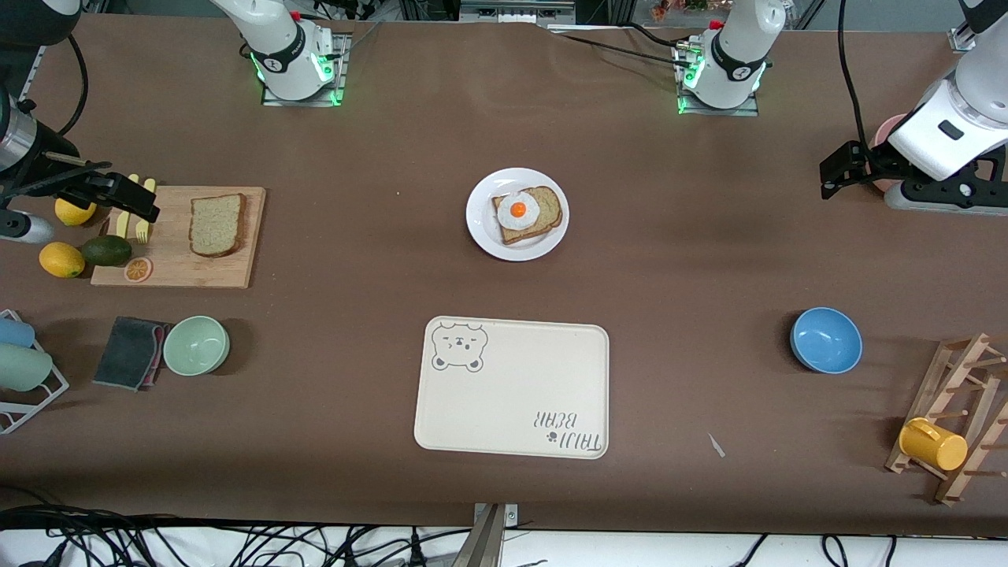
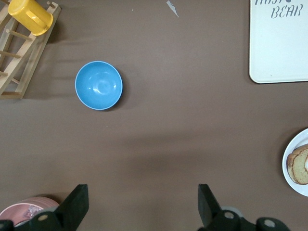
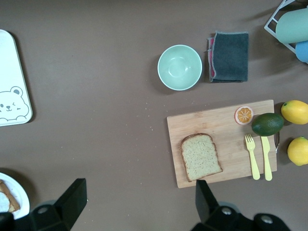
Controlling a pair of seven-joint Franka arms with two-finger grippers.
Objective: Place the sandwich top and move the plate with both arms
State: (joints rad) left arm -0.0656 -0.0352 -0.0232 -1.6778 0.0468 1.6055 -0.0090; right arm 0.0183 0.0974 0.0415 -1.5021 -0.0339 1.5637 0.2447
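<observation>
1. Cream tray (image 1: 512, 387) with a bear drawing lies low in the centre of the front view, nearest the camera and bare.
2. On either side of it, a blue bowl (image 1: 826, 339) sits at lower right of the frame and a green bowl (image 1: 196, 345) beside a dark cloth (image 1: 130, 352) at lower left.
3. Farther up, at mid-left of the frame, the sandwich top (image 1: 216, 224) lies flat on a wooden board (image 1: 177, 272), with nothing on it; a fork and knife lie at the board's other end.
4. At frame centre, the plate (image 1: 480, 228) carries the egg slice (image 1: 528, 213), well apart from the board.
5. The right pincer (image 1: 118, 197) hangs spread over the board's cutlery end at the left edge of the frame, holding nothing.
6. The left pincer (image 1: 846, 169) hangs spread at the right edge, over bare table, and waits.
7. Judged step: fetching the sandwich top. The right pincer should shift toward the slice, come down with one finger on each long crust edge, pinch gently so the bread does not fold, and lift straight before carrying it over the egg.
</observation>
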